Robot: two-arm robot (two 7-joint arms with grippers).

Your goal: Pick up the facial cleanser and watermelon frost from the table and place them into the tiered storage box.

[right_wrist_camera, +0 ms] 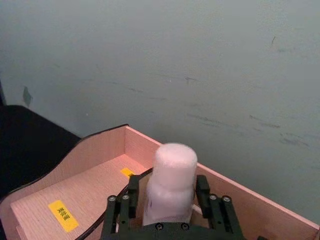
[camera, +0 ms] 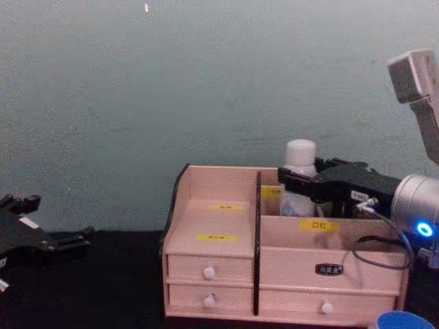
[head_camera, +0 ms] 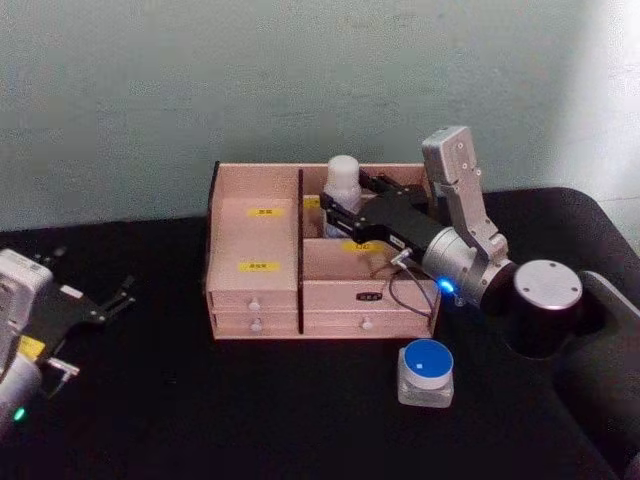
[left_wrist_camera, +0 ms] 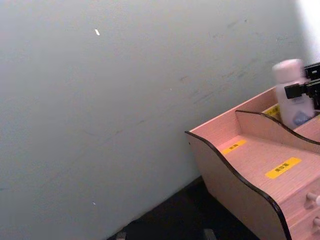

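Observation:
The facial cleanser (head_camera: 342,180) stands upright in the back right compartment of the tiered storage box (head_camera: 255,240), white cap on top. My right gripper (head_camera: 343,206) reaches over the box from the right and is opening around the bottle's body, one finger on each side; the right wrist view shows the facial cleanser (right_wrist_camera: 172,175) between the fingers (right_wrist_camera: 201,189). From the chest, the facial cleanser (camera: 300,157) rises above the box's back wall. The watermelon frost (head_camera: 426,372), a squat jar with a blue lid, sits on the table in front of the box's right end. My left gripper (head_camera: 118,296) rests open at the far left.
The box stands mid-table on black cloth against a pale green wall. Its left compartments (left_wrist_camera: 280,167) with yellow labels hold nothing. A cable (head_camera: 400,290) loops from the right wrist over the box's front right corner. The right arm's elbow (head_camera: 545,300) is beside the jar.

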